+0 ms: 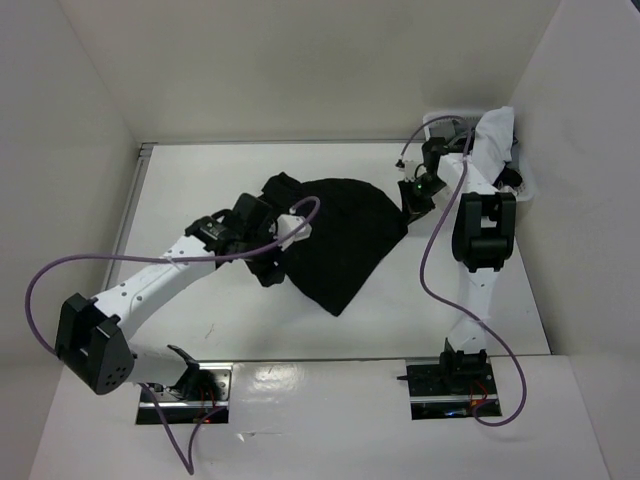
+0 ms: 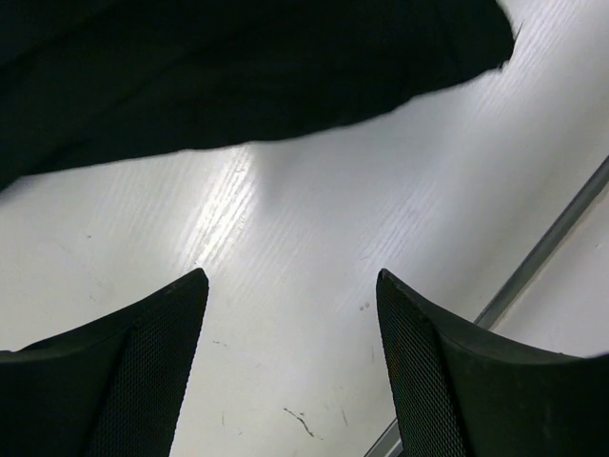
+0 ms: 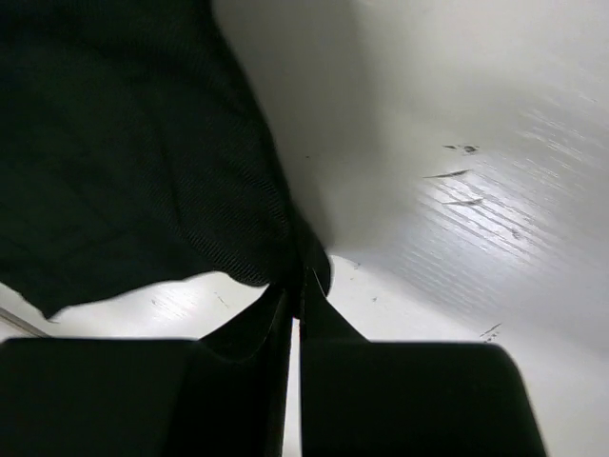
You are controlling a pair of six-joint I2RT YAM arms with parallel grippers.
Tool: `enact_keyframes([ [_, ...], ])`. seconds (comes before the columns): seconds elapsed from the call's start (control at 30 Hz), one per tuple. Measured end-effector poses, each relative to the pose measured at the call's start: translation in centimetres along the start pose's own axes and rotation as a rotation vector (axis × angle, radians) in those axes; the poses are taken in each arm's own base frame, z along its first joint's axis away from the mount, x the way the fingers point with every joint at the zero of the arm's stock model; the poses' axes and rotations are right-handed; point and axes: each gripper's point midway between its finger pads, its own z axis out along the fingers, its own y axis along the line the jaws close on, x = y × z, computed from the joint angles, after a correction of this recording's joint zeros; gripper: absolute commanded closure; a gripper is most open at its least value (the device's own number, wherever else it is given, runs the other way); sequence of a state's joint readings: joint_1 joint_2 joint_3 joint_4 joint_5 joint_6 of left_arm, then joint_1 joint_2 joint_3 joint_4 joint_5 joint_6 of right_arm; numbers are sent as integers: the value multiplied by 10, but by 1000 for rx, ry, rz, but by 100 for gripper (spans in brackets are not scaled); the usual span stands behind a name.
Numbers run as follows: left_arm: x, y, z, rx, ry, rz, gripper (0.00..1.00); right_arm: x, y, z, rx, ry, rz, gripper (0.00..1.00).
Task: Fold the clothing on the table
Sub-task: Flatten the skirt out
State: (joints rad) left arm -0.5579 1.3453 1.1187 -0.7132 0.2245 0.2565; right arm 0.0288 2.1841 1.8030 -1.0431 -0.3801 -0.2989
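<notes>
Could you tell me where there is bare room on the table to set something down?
Free: the near patch between left arm, skirt and right arm; also the far-left corner between skirt and rail. Crowded: the far-right corner, with the basket and right arm.

Two arms. Left arm (image 1: 160, 280) and right arm (image 1: 480, 292): white link shells, black joint housings (image 1: 95, 345). Purple cables (image 1: 40, 290), loops at 8 and 5 o'clock. Green light (image 1: 416, 186) at 1 o'clock. Left fingers (image 2: 114, 381): black, wedge-shaped, fine mesh faces.
</notes>
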Motion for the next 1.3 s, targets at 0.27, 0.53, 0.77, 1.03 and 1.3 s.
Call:
enact_keyframes([
  [0.27, 19, -30, 25, -53, 79, 153, 22, 4, 23, 2, -109, 28, 6, 25],
  [0.53, 1, -52, 55, -103, 66, 263, 23, 27, 14, -18, -111, 22, 60, 24],
  [0.77, 3, -95, 92, -52, 90, 373, 24, 47, -28, -68, -65, -75, 196, 24],
  [1.03, -10, -102, 101, -50, 37, 375, 25, 62, -16, -75, -78, -66, 204, 24],
  [1.3, 0, -122, 124, -11, 68, 440, 27, 65, -14, -76, -81, -66, 208, 23],
])
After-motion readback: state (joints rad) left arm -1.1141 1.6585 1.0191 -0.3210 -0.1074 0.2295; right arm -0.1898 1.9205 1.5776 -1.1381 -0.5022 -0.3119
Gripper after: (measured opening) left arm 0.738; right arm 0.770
